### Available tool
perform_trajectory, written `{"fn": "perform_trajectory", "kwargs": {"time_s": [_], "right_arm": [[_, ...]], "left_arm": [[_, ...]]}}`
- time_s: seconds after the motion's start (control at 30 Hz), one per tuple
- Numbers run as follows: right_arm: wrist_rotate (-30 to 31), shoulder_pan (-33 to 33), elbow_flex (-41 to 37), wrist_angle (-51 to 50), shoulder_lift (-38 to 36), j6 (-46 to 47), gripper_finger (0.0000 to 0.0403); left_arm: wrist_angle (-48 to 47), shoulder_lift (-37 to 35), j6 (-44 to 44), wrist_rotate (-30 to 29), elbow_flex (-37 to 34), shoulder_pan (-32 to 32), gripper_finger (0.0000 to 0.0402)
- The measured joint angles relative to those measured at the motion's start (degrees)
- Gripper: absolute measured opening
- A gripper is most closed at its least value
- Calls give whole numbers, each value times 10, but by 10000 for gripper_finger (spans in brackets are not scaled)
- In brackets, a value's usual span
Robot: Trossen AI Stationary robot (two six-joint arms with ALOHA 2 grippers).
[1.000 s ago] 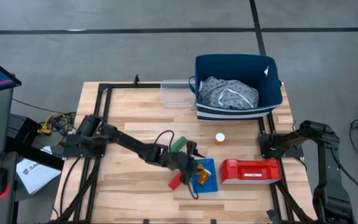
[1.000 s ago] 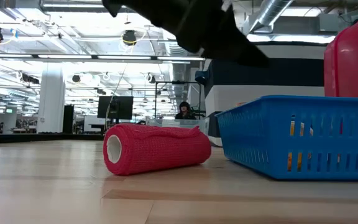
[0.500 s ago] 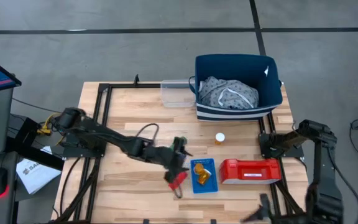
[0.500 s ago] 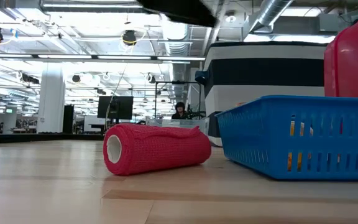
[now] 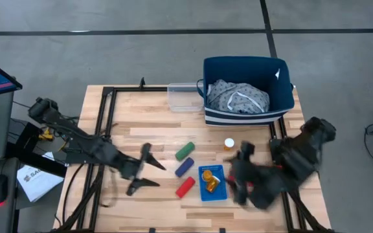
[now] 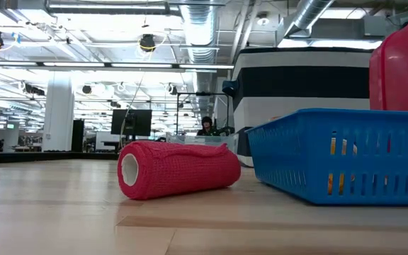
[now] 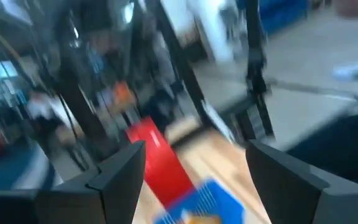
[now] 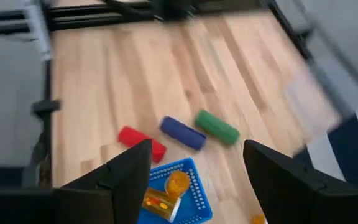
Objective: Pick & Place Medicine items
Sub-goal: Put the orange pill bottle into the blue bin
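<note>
Two orange pill bottles with white caps (image 8: 166, 191) lie in a small blue basket (image 5: 212, 183); through its wall they show in the low view (image 6: 335, 166). A third bottle (image 5: 229, 144) stands on its base on the table, toward the far side of the basket. My left gripper (image 5: 149, 175) is open and empty, left of the coloured rolls. Also open and empty, my right gripper (image 5: 236, 173) hovers just right of the basket, blurred; its wrist view (image 8: 194, 152) looks down on the basket and rolls.
Green (image 5: 185, 151), blue (image 5: 184, 166) and red (image 5: 185, 187) bandage rolls lie left of the basket. My right arm covers most of the red box (image 6: 406, 64). A navy bin with cloth (image 5: 248, 90) and a clear container (image 5: 185, 97) stand at the far edge.
My left gripper has drawn back from above the basket toward the table's left edge, uncovering the rolls. My right arm has swung in from the table's right edge toward the basket, now covering the red box. The bottles and rolls have stayed put.
</note>
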Motion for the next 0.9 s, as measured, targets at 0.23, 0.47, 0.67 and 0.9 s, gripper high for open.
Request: {"fn": "perform_trajectory", "kwargs": {"time_s": [0.23,0.47,0.67,0.9], "right_arm": [[-134,-171,3,-16,5,18,250],[-150,-247,3,-92,11,125,250],[-103,-238,-14,-110,28,224,250],[-43,-215,-71,-116,49,335,250]], "left_arm": [[7,-90,105,96,-18,-57,263],[-21,-149,202,86,-61,-136,268],[-14,-191,272,59,-85,-170,268],[-14,-223,308,43,-100,-171,267]]}}
